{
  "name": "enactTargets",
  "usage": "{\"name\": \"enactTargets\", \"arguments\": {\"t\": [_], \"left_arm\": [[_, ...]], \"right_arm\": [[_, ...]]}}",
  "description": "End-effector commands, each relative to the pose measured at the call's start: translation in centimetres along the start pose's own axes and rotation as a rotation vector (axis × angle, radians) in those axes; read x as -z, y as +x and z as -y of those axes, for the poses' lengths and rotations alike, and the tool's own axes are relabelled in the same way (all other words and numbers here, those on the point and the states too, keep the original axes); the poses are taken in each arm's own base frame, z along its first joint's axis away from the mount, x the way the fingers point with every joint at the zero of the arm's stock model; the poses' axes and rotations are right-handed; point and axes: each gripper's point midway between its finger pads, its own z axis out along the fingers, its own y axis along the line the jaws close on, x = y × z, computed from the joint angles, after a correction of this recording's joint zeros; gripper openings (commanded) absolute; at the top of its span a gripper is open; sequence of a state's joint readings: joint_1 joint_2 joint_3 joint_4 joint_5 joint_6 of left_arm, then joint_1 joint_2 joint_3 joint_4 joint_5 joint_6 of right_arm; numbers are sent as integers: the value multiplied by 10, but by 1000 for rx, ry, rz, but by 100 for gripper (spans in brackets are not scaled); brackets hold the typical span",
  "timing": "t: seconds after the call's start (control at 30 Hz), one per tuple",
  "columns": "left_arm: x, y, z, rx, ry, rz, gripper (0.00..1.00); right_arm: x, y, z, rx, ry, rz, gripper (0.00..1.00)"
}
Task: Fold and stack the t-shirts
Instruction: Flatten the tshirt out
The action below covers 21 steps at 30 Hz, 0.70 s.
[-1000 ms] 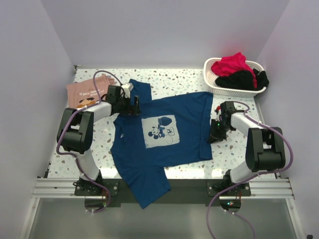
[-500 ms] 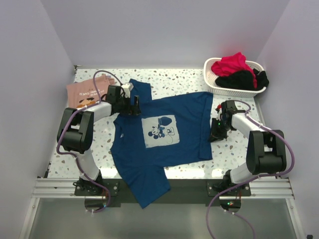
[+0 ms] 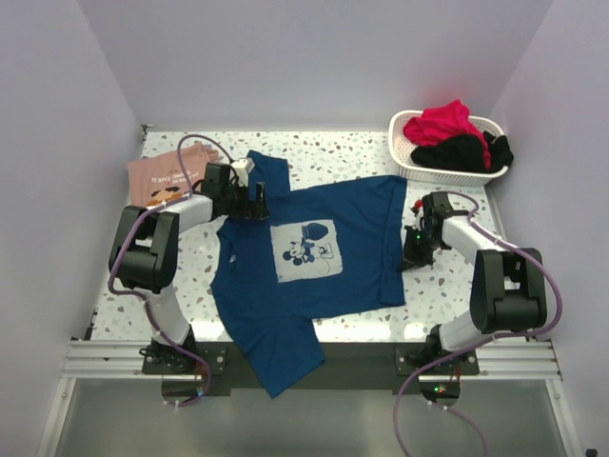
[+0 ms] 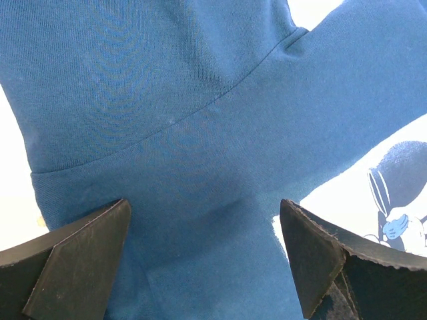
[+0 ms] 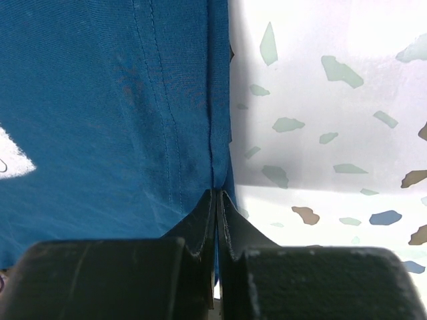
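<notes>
A dark blue t-shirt (image 3: pixel 357 214) with a pale mouse print (image 3: pixel 306 248) lies spread across the table, one part hanging over the near edge. My left gripper (image 3: pixel 257 205) hovers open over its far-left shoulder and sleeve; in the left wrist view blue cloth (image 4: pixel 200 120) fills the wide gap of that gripper (image 4: pixel 203 207). My right gripper (image 3: pixel 411 255) sits at the shirt's right hem. The right wrist view shows that gripper (image 5: pixel 217 195) shut on the stitched edge of the blue cloth (image 5: pixel 113 120). A salmon-pink t-shirt (image 3: pixel 160 179) lies folded at the far left.
A white basket (image 3: pixel 407 160) at the back right holds a red cloth (image 3: pixel 440 122) and a black cloth (image 3: pixel 461 152). Bare speckled tabletop (image 5: pixel 320 100) lies to the right of the blue hem. Purple walls close in on both sides.
My right gripper has closed its jaws onto the blue shirt's right hem and shifted slightly. The left arm has stayed where it was, open.
</notes>
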<state>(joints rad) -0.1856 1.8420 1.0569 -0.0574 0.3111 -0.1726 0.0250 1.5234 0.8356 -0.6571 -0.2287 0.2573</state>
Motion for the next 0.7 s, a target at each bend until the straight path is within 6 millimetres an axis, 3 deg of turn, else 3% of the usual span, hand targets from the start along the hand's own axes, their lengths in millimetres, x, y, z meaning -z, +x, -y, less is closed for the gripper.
{"name": "enactTargets", "arguments": {"t": [0.0,0.4,0.53,0.67], "left_arm": [[-9,53,-14,59,-29,-162,100],[-9,56,-16,57,-36,-170,100],[-10,56,-16,55,-38,-169,100],[-10,55,-16,55,-35,-168,100]], "right_arm": [[7,-17,-6,16,-21,43,0],[26,-34,11,51,85,87,0],[35,-39,35,1,153,110,0],[38,-42,45,-20,180,123,0]]}}
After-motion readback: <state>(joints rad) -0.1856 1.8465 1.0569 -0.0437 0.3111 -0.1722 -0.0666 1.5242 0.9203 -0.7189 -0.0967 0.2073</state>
